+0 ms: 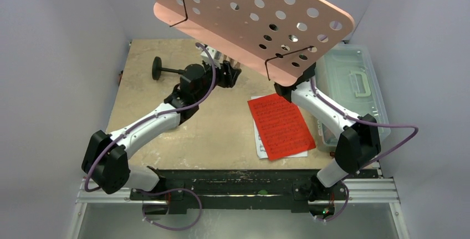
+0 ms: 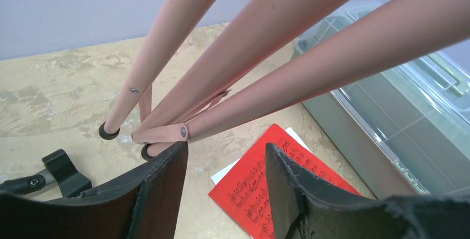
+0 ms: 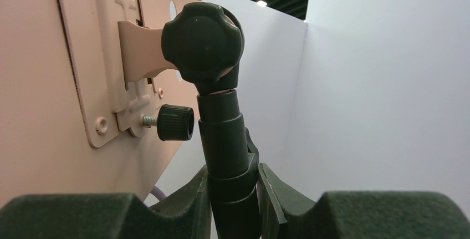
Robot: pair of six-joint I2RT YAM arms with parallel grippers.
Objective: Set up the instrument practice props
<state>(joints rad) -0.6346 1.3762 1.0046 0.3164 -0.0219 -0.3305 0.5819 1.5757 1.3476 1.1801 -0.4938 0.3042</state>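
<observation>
The pink perforated music stand [image 1: 249, 11] is held up in the air above the table, its desk tilted over the middle. In the right wrist view my right gripper [image 3: 233, 169] is shut on the stand's black upper post [image 3: 224, 133], just below the round knob [image 3: 202, 42]. My left gripper [image 2: 227, 147] is open beside the pink tripod legs [image 2: 244, 56], its left fingertip close to the leg brace, with nothing between the jaws. Red and white sheet-music pages [image 1: 280, 127] lie flat on the table. A small black round-base stand [image 1: 166, 70] lies on its side at the back left.
A clear plastic lidded box [image 1: 354, 86] sits along the right edge, close to my right arm. The stand's desk hides much of the back of the table from above. White walls enclose the table on three sides.
</observation>
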